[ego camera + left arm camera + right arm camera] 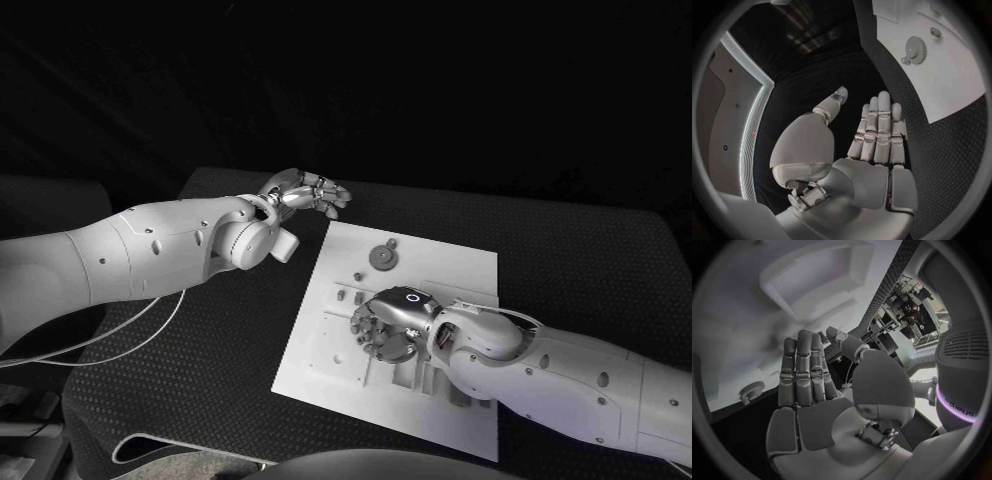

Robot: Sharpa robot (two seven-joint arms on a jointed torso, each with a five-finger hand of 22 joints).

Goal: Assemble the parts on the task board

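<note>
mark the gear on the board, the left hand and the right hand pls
gear [382, 256]: head view, on its toothed disc.
left hand [307, 193]: head view, on the back of the hand, off the task board's far corner.
right hand [389, 322]: head view, on the back of the hand, over the board.

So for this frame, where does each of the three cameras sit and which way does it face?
Head view: on the robot's head, looking down at the task board, both arms and hands.
Left wrist view: behind the left hand, facing a board corner with the gear.
Right wrist view: behind the right hand, facing the board.
All three share the gear.
</note>
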